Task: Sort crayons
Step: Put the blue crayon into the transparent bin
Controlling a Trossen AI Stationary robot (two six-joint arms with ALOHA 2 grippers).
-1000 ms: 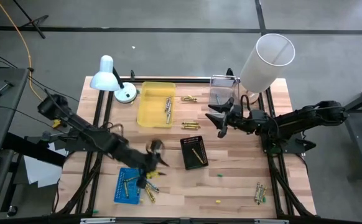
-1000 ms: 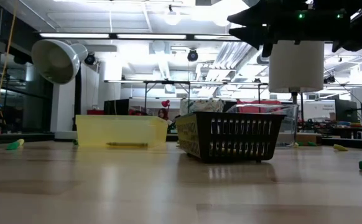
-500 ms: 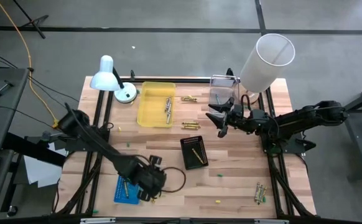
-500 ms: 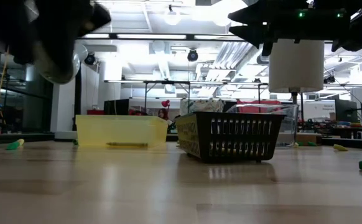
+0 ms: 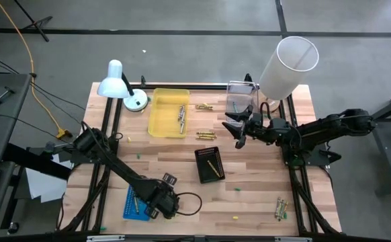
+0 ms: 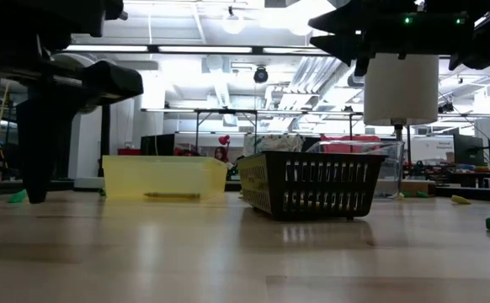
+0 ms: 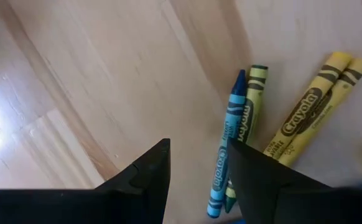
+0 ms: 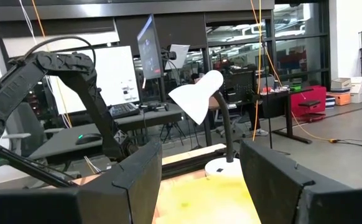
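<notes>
left gripper (image 7: 196, 165) spread, low over loose crayons (image 7: 231, 149) at the table's (image 5: 263, 202) front left edge beside the blue tray (image 5: 134, 202). right gripper (image 5: 238, 128) spread, raised near the back edge.

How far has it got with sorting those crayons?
Partly done. Some crayons already lie in the yellow tray, the black basket and the blue tray. The left gripper hangs open over a blue crayon among yellow ones, holding nothing. Loose crayons wait near the table's corner; the right gripper waits open.
</notes>
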